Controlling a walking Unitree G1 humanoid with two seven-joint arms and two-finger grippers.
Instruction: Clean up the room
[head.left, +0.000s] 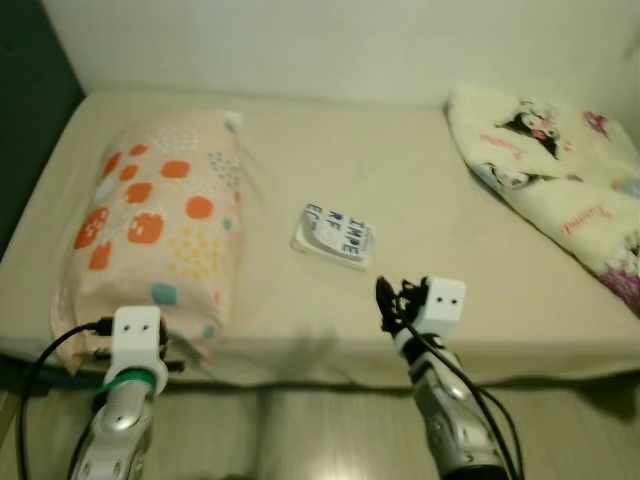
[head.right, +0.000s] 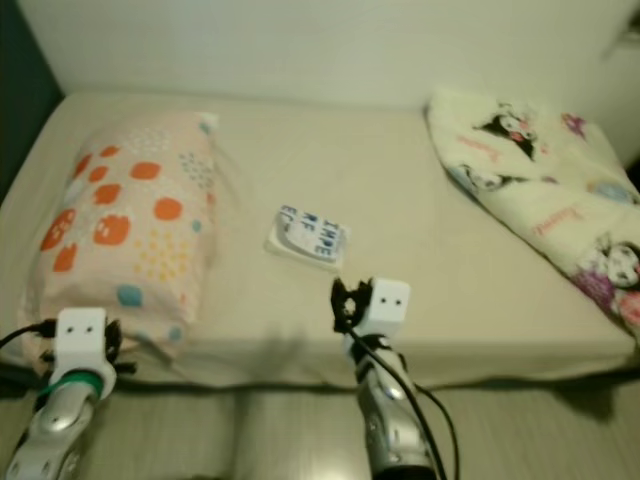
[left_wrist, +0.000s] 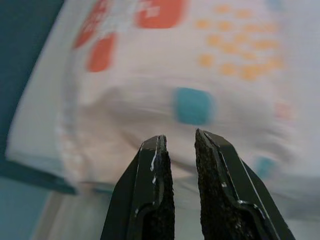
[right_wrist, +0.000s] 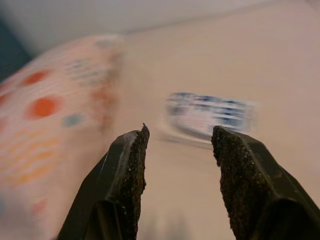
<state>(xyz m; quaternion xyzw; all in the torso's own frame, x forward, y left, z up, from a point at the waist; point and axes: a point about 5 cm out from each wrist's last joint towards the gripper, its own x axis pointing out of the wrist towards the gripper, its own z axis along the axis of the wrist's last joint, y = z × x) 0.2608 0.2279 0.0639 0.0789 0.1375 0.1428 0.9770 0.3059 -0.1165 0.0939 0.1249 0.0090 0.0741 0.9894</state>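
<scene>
I am looking down at a bed (head.left: 430, 200) covered in a beige sheet, filling most of the head view. On the left of the frame lies a pillow (head.left: 160, 225) with orange and teal spots, running from mid-left down to the bed's near edge. Near the centre of the frame sits a small white packet (head.left: 333, 235) with blue lettering, flat on the sheet and apart from the pillow. In the upper right a cream blanket (head.left: 560, 170) with cartoon prints is bunched toward the right edge. My left gripper (left_wrist: 179, 145) is at the lower left, close to the pillow's near end; its wrist view shows the two fingers with only a narrow gap between them, holding nothing, with the pillow's fabric just beyond the tips. My right gripper (right_wrist: 178, 135) is at lower centre, over the bed's near edge and just below the packet; its fingers stand well apart and empty, and the packet appears blurred between and beyond them.
</scene>
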